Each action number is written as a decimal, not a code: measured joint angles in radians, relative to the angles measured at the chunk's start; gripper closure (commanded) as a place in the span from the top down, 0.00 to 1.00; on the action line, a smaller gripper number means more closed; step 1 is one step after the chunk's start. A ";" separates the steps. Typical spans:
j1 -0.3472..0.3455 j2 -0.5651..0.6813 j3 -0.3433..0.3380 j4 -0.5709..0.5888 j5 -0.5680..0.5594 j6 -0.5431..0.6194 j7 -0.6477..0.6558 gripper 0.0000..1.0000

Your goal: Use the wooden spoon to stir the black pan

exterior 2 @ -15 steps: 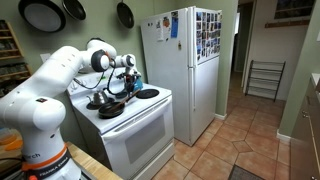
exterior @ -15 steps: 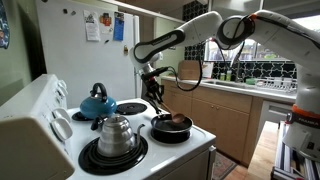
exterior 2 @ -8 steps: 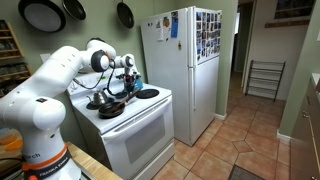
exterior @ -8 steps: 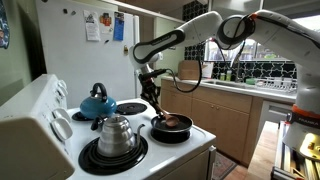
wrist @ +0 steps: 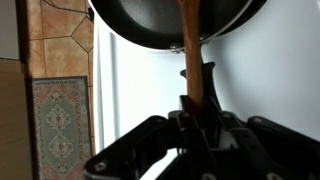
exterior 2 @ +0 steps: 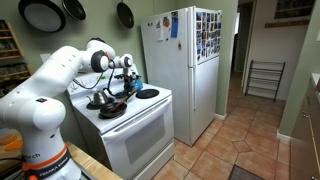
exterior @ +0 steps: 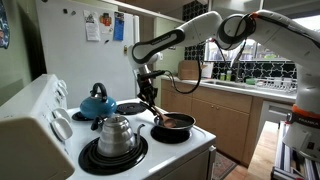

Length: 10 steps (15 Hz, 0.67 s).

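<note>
Swept slightly across the black pan (exterior: 186, 130), the wooden spoon (wrist: 189, 40) stays clenched in my pincer (wrist: 195, 108): stirring is under way.

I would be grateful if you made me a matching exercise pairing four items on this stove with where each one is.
Things:
1. wooden spoon
2. black pan
3. blue kettle
4. steel kettle

Places:
A. nearest the camera in an exterior view, in front of the other kettle
B. clamped in the gripper
C. behind the other kettle, nearer the fridge
D. below the gripper, with the spoon's end reaching into it

Pairs: 1-B, 2-D, 3-C, 4-A
</note>
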 measured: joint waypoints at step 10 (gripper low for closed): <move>0.000 0.000 0.025 -0.001 0.000 0.006 -0.079 0.04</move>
